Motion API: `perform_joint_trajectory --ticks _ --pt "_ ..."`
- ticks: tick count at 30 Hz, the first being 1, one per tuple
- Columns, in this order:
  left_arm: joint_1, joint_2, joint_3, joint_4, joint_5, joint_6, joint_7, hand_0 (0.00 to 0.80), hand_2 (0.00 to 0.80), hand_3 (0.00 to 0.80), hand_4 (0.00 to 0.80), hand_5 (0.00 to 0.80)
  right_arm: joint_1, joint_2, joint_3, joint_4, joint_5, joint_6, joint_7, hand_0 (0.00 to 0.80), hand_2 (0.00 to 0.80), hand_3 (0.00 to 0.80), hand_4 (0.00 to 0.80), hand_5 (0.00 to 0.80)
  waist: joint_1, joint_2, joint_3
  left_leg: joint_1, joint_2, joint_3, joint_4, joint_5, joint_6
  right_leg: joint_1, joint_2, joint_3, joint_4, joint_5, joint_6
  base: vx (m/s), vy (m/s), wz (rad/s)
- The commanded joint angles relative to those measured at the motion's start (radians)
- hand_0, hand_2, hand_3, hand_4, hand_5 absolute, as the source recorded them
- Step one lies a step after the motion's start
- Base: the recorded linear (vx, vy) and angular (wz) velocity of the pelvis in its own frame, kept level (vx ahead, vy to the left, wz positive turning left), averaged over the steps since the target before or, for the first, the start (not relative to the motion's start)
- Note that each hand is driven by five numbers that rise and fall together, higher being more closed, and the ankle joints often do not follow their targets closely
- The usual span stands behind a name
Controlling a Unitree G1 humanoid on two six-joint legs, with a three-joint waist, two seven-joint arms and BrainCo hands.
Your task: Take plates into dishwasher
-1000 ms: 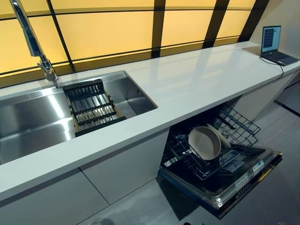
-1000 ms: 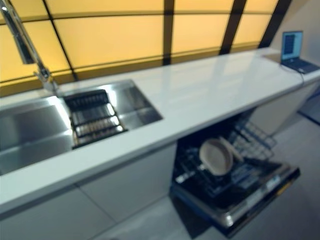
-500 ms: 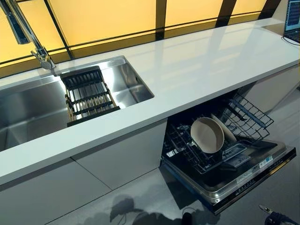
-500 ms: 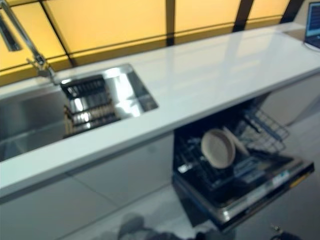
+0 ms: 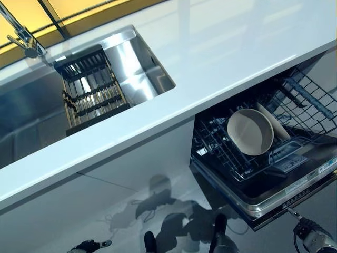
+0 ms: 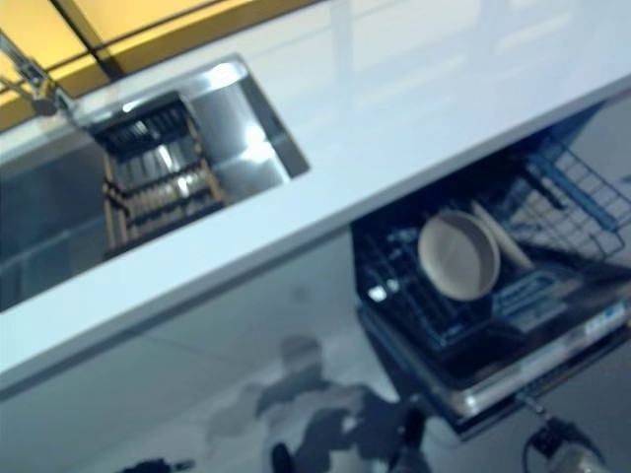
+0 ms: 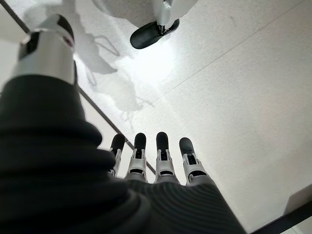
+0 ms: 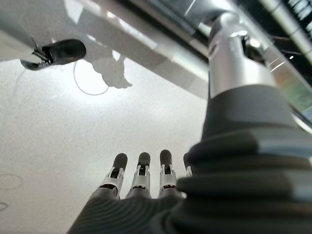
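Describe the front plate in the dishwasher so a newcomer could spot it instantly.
Below the white countertop, right of the sink, the dishwasher door hangs open with the lower rack pulled out. The front plate stands on edge there, round and beige, its full face showing; the second plate behind it shows only a sliver.

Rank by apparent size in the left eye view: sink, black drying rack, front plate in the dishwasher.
1. sink, largest though cut off at the edge
2. black drying rack
3. front plate, smallest; the rack looks about twice as large

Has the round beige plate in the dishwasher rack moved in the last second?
No. The round beige plate keeps its slot in the black wire rack; only the camera tilted down.
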Motion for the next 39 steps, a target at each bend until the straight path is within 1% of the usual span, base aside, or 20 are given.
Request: perform_joint_trajectory --ticks 1,6,7,8,10,12,13,14,15,17,18,19,20,21,22,23,24,28,33,39 --pt "-0.015 0.027 0.015 0.038 -0.056 -0.019 0.009 0.0 0.0 0.0 0.0 0.0 -0.042 -0.056 0.041 0.005 0.038 -0.042 -0.033 0.0 0.0 0.0 0.0 0.0 0.013 -0.007 0.03 -0.051 -0.038 -0.026 0.064 -0.016 0.092 -0.03 -0.011 0.018 0.163 -0.058 0.008 -0.089 -0.015 -0.13" --pt "-0.038 0.028 0.006 0.031 -0.081 -0.025 0.012 0.0 0.0 0.0 0.0 0.0 -0.085 -0.091 0.047 0.017 0.076 -0.062 -0.036 0.0 0.0 0.0 0.0 0.0 0.013 0.022 0.064 -0.103 -0.036 -0.019 0.136 -0.031 0.097 -0.079 -0.023 0.012 0.248 -0.098 -0.013 -0.088 -0.025 -0.02" --pt "-0.044 0.029 0.005 0.022 -0.087 -0.024 0.012 0.0 0.0 0.0 0.0 0.0 -0.103 -0.101 0.043 0.013 0.148 -0.08 -0.011 0.0 0.0 0.0 0.0 0.0 0.013 0.035 0.075 -0.12 -0.037 -0.036 0.182 -0.063 0.092 -0.097 -0.024 0.032 0.304 -0.148 -0.01 -0.014 -0.023 0.03" --pt "-0.045 0.029 0.004 0.02 -0.088 -0.025 0.011 0.0 0.0 0.0 0.0 0.0 -0.107 -0.102 0.043 0.011 0.161 -0.084 -0.004 0.0 0.0 0.0 0.0 0.0 0.014 0.037 0.078 -0.128 -0.037 -0.036 0.194 -0.065 0.092 -0.103 -0.026 0.033 0.314 -0.153 -0.012 -0.018 -0.031 0.06" --pt "-0.049 0.032 0.003 0.012 -0.093 -0.025 0.009 0.0 0.0 0.0 0.0 0.0 -0.123 -0.098 0.039 -0.008 0.276 -0.118 0.044 0.0 0.0 0.0 0.0 0.0 0.016 0.042 0.088 -0.153 -0.035 -0.038 0.232 -0.073 0.094 -0.117 -0.03 0.033 0.345 -0.172 -0.021 -0.071 -0.041 0.1" --pt "-0.049 0.025 0.0 0.01 -0.098 -0.036 0.004 0.0 0.0 0.0 0.0 0.0 -0.159 -0.075 0.046 -0.08 0.474 -0.187 0.155 0.0 0.0 0.0 0.0 0.0 0.019 0.049 0.102 -0.195 -0.033 -0.043 0.307 -0.09 0.095 -0.138 -0.043 0.031 0.409 -0.207 -0.039 -0.072 -0.034 0.14" --pt "-0.049 0.021 -0.002 0.012 -0.096 -0.04 0.004 0.0 0.0 0.0 0.0 0.0 -0.171 -0.066 0.048 -0.095 0.51 -0.202 0.179 0.0 0.0 0.0 0.0 0.0 0.021 0.051 0.102 -0.199 -0.032 -0.043 0.319 -0.092 0.095 -0.14 -0.046 0.03 0.421 -0.213 -0.042 -0.038 -0.002 0.16" --pt "-0.048 0.014 -0.004 0.012 -0.095 -0.045 0.003 0.0 0.0 0.0 0.0 0.0 -0.19 -0.052 0.05 -0.118 0.578 -0.223 0.239 0.0 0.0 0.0 0.0 0.0 0.022 0.054 0.104 -0.209 -0.029 -0.042 0.337 -0.095 0.093 -0.145 -0.051 0.029 0.441 -0.225 -0.047 -0.016 0.006 0.08" --pt "-0.048 0.013 -0.003 0.012 -0.095 -0.046 0.002 0.0 0.0 0.0 0.0 0.0 -0.193 -0.05 0.051 -0.119 0.587 -0.229 0.25 0.0 0.0 0.0 0.0 0.0 0.022 0.054 0.104 -0.212 -0.029 -0.042 0.342 -0.097 0.093 -0.147 -0.052 0.029 0.446 -0.229 -0.047 -0.017 0.033 0.08" --pt "-0.051 -0.007 -0.019 0.018 -0.094 -0.053 0.002 0.0 0.0 0.0 0.0 0.0 -0.255 -0.032 0.048 -0.139 0.662 -0.247 0.397 0.0 0.0 0.0 0.0 0.0 0.031 0.067 0.098 -0.234 -0.026 -0.046 0.387 -0.104 0.088 -0.157 -0.069 0.028 0.491 -0.257 -0.059 -0.004 0.05 0.05" --pt "-0.052 -0.009 -0.019 0.019 -0.094 -0.054 0.002 0.0 0.0 0.0 0.0 0.0 -0.26 -0.033 0.05 -0.134 0.67 -0.244 0.413 0.0 0.0 0.0 0.0 0.0 0.03 0.067 0.098 -0.237 -0.026 -0.047 0.392 -0.106 0.088 -0.159 -0.072 0.028 0.497 -0.26 -0.06 0.013 0.058 0.03" --pt "-0.05 -0.02 -0.024 0.022 -0.091 -0.058 0.001 0.0 0.0 0.0 0.0 0.0 -0.301 -0.027 0.049 -0.136 0.693 -0.237 0.489 0.0 0.0 0.0 0.0 0.0 0.041 0.076 0.089 -0.24 -0.03 -0.051 0.406 -0.108 0.086 -0.157 -0.081 0.029 0.511 -0.27 -0.065 0.034 0.087 0.0" --pt "-0.05 -0.03 -0.029 0.022 -0.091 -0.061 -0.002 0.0 0.0 0.0 0.0 0.0 -0.336 -0.027 0.057 -0.134 0.709 -0.213 0.582 0.0 0.0 0.0 0.0 0.0 0.047 0.084 0.085 -0.244 -0.033 -0.055 0.421 -0.112 0.084 -0.157 -0.091 0.031 0.525 -0.28 -0.068 0.057 0.128 0.02" --pt "-0.047 -0.038 -0.034 0.024 -0.087 -0.064 -0.008 0.0 0.0 0.0 0.0 0.0 -0.362 -0.028 0.066 -0.135 0.713 -0.202 0.633 0.0 0.0 0.0 0.0 0.0 0.053 0.091 0.081 -0.246 -0.037 -0.057 0.429 -0.114 0.084 -0.154 -0.099 0.032 0.533 -0.285 -0.07 0.055 0.103 0.04" --pt "-0.046 -0.04 -0.034 0.024 -0.086 -0.066 -0.009 0.0 0.0 0.0 0.0 0.0 -0.368 -0.029 0.068 -0.132 0.715 -0.206 0.646 0.0 0.0 0.0 0.0 0.0 0.053 0.093 0.08 -0.246 -0.039 -0.058 0.431 -0.115 0.084 -0.154 -0.102 0.032 0.535 -0.287 -0.07 0.084 0.135 0.09" --pt "-0.037 -0.053 -0.044 0.03 -0.081 -0.069 -0.014 0.0 0.0 0.0 0.0 0.0 -0.415 -0.035 0.085 -0.137 0.711 -0.184 0.705 0.0 0.0 0.0 0.0 0.0 0.064 0.105 0.071 -0.243 -0.044 -0.062 0.44 -0.116 0.082 -0.144 -0.115 0.031 0.544 -0.293 -0.072 0.095 0.136 0.09" --pt "-0.03 -0.057 -0.046 0.031 -0.076 -0.068 -0.017 0.0 0.0 0.0 0.0 0.0 -0.436 -0.041 0.095 -0.138 0.694 -0.172 0.736 0.0 0.0 0.0 0.0 0.0 0.07 0.111 0.066 -0.24 -0.048 -0.065 0.443 -0.116 0.082 -0.138 -0.122 0.03 0.546 -0.296 -0.073 0.099 0.14 0.09" --pt "-0.003 -0.062 -0.046 0.029 -0.053 -0.058 -0.028 0.0 0.0 0.0 0.0 0.0 -0.512 -0.05 0.146 -0.175 0.655 -0.163 0.762 0.0 0.0 0.0 0.0 0.0 0.091 0.12 0.05 -0.224 -0.055 -0.073 0.447 -0.112 0.076 -0.103 -0.133 0.021 0.54 -0.298 -0.074 0.097 0.103 0.06" --pt "0.031 -0.059 -0.048 0.021 -0.026 -0.052 -0.05 0.0 0.0 0.0 0.0 0.0 -0.547 -0.037 0.197 -0.264 0.656 -0.185 0.728 0.0 0.0 0.0 0.0 0.0 0.112 0.109 0.038 -0.203 -0.05 -0.082 0.454 -0.108 0.074 -0.051 -0.127 0.006 0.521 -0.292 -0.078 0.084 0.015 -0.06" --pt "0.059 -0.065 -0.066 0.018 -0.016 -0.053 -0.047 0.0 0.0 0.0 0.0 0.0 -0.575 -0.05 0.203 -0.304 0.662 -0.187 0.698 0.0 0.0 0.0 0.0 0.0 0.128 0.101 0.025 -0.181 -0.031 -0.085 0.458 -0.094 0.064 0.015 -0.116 -0.014 0.493 -0.291 -0.086 0.087 0.011 0.02"
